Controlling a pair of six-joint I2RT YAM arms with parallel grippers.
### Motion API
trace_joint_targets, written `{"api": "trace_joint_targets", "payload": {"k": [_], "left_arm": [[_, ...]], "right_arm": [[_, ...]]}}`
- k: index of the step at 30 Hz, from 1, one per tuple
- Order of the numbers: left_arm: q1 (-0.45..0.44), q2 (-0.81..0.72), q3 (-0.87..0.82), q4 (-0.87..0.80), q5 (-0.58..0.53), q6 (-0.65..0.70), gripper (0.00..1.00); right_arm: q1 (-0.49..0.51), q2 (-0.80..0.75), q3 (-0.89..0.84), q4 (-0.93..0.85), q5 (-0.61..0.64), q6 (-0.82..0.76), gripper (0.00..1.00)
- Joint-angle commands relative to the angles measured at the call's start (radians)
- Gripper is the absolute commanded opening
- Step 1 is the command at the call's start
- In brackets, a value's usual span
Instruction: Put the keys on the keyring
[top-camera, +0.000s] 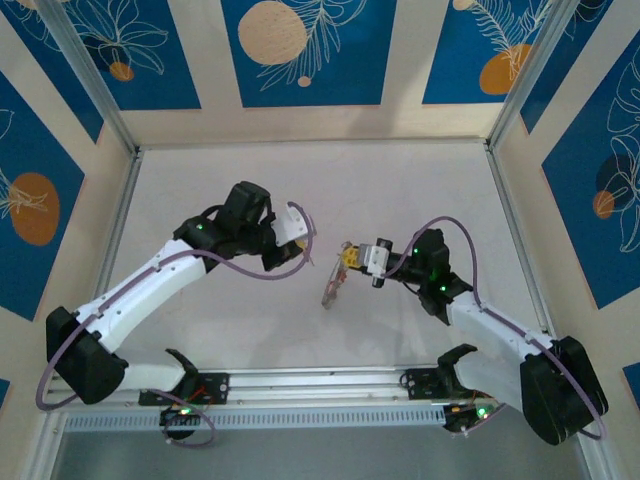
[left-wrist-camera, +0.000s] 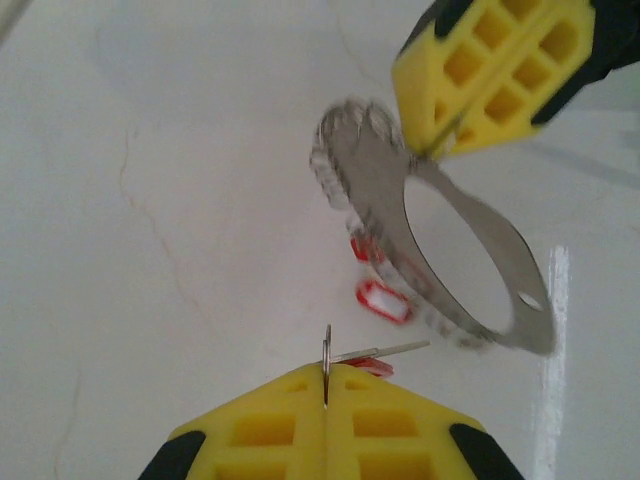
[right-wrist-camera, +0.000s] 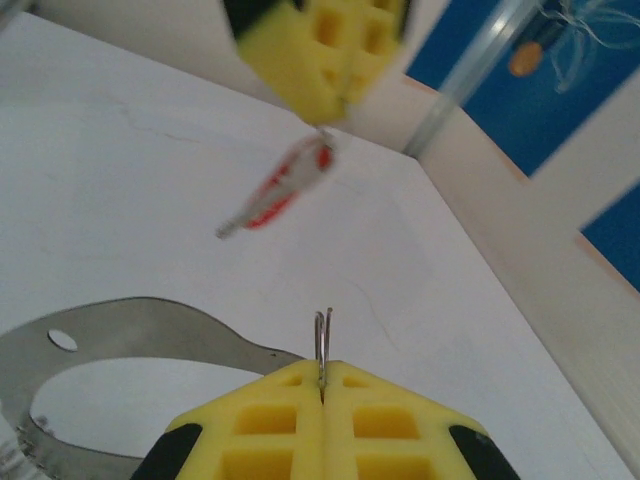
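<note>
Left gripper (left-wrist-camera: 326, 388): pinched tight on 1 red-tagged key (right-wrist-camera: 283, 188).
Right gripper (right-wrist-camera: 322, 382): clamped on the keyring (left-wrist-camera: 368, 185) rim.
Red tags (left-wrist-camera: 384, 300): 2 hang under the keyring.

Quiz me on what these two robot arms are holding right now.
1. True or false: the right gripper is shut on the keyring.
2. What colour is the tag on the key held by the left gripper? A blue, B red, C green.
3. Short answer: is that key threaded on the keyring yet?
Key: 1 true; 2 B; 3 no, the two are apart.
</note>
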Motion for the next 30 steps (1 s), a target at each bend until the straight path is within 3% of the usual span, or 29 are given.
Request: {"api": "trace_joint_targets", "payload": {"k": [1,7,16,30], "left_arm": [[0.009,-0.009,-0.042,0.037,0.148,0.184,0.00],[0.008,0.004,-0.068,0.089,0.145,0.267,0.00],[0.002,0.039,-0.103,0.138,0.226,0.351,0.00],[-0.040,0.063,-0.122,0.150,0.190,0.399,0.00]], "right_arm": [[0.021,0.013,0.046,-0.053,-0.078,-0.082,0.00],[0.047,0.064,0.099,-0.146,-0.132,-0.097,0.00],[0.053,0.142,0.109,-0.047,-0.207,0.060,0.00],[0.031,0.274,0.146,0.085,-0.294,0.278,0.00]]}}
